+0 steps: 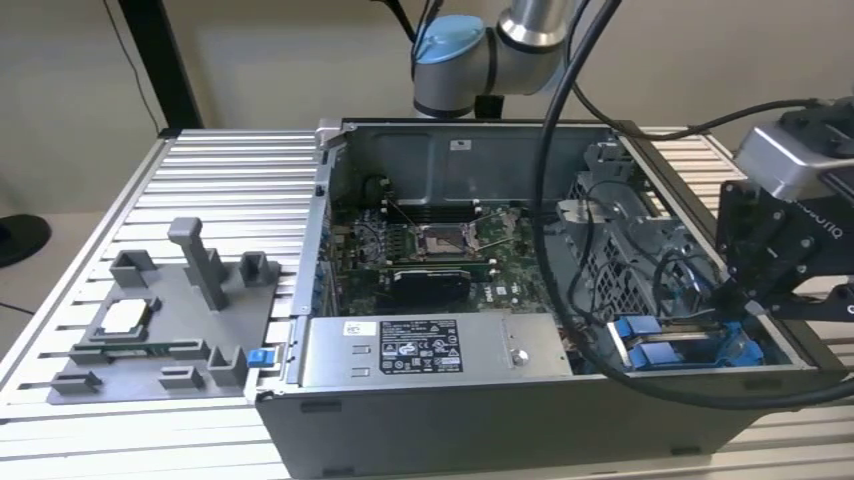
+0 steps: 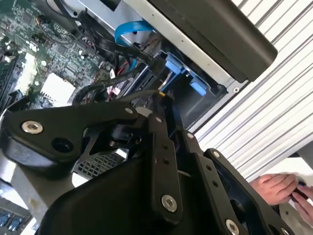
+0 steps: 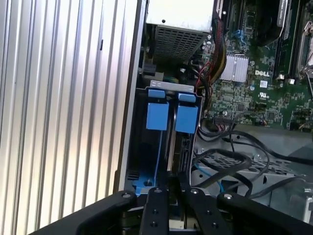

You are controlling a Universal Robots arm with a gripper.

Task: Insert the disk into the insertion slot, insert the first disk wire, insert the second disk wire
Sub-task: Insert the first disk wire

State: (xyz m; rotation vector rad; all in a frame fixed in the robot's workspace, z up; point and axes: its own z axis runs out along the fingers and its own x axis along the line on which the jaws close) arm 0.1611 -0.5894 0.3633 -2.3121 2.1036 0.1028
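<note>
My pincer (image 3: 174, 190) hangs over the slot (image 1: 674, 350), at its end toward the exterior view's right. Its fingers (image 3: 157, 208) are drawn narrow, and I cannot tell whether they clamp anything. A thin blue-edged slab, which I take for the disk (image 3: 158, 156), stands on edge in the slot. Its long axis runs from the pincer toward two blue tabs (image 3: 187, 117) at the exterior view's left. Beyond the tabs lies the supply box (image 1: 427, 350), and farther off the board (image 1: 441, 250). The case (image 1: 534, 420) sits on a ribbed table (image 1: 227, 180).

The insertion slot (image 3: 160, 147) has smooth blue plastic tabs (image 3: 157, 115), the ribbed table (image 3: 58, 98) seems aluminium, the tool (image 3: 174, 185) matt black.
</note>
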